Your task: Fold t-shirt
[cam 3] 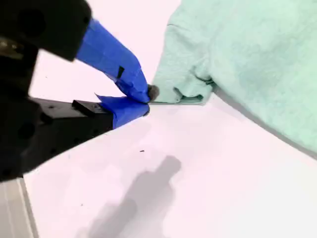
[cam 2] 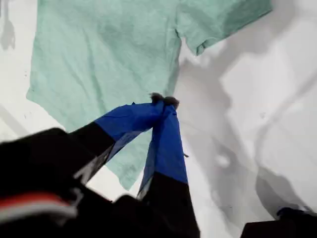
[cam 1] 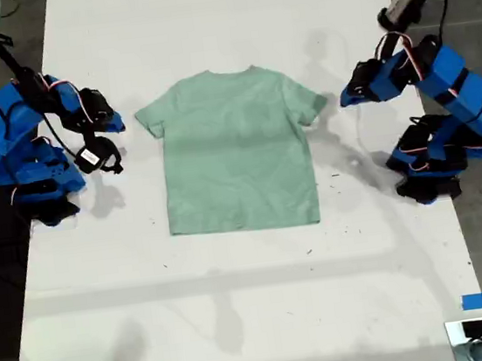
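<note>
The pale mint-green t-shirt (cam 1: 236,150) lies flat and face up in the middle of the white table (cam 1: 239,304), collar toward the exterior view's top. My first gripper (cam 1: 344,99) hovers just off the sleeve on the exterior view's right. Its blue fingers are shut and hold nothing (cam 2: 164,100), with the t-shirt (cam 2: 99,59) spread out beyond them. My second gripper (cam 1: 119,122) hovers beside the sleeve on the exterior view's left. It is shut too (cam 3: 148,99), its tips just short of the sleeve hem of the t-shirt (cam 3: 257,59), with no cloth seen between them.
Both arm bases stand at the table's side edges, with dark floor beyond. A blue tape mark (cam 1: 474,301) and a small device (cam 1: 481,329) sit at the exterior view's lower right. Arm shadows fall on the table by the sleeves.
</note>
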Robot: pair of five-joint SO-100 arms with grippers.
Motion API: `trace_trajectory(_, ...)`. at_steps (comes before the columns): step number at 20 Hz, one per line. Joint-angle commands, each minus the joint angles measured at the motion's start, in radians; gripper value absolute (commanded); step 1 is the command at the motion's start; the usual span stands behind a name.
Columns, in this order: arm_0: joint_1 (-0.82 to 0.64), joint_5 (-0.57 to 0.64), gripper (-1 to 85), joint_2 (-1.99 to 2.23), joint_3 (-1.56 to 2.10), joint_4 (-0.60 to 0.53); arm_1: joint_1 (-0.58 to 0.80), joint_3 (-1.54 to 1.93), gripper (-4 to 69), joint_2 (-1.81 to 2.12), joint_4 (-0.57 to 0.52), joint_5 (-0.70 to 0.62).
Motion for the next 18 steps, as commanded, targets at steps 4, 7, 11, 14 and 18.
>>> trace_trajectory(4, -0.11, 0.109, 20.1, -0.189, -0.239, 0.091, 0.137, -0.327, 27.4, -0.264, 0.112, -0.212)
trace_trajectory(7, -0.121, 0.124, 25.2, -0.215, -0.241, 0.074, 0.173, -0.359, 30.1, -0.344, 0.084, -0.284)
trace_trajectory(11, -0.147, 0.161, 27.0, -0.268, -0.239, 0.048, 0.247, -0.235, 31.4, -0.383, -0.034, -0.385)
trace_trajectory(14, -0.147, 0.164, 27.0, -0.291, -0.239, 0.023, 0.273, -0.147, 31.6, -0.454, -0.161, -0.449)
trace_trajectory(18, -0.147, 0.164, 26.9, -0.311, -0.239, 0.003, 0.276, -0.117, 31.7, -0.611, -0.333, -0.511)
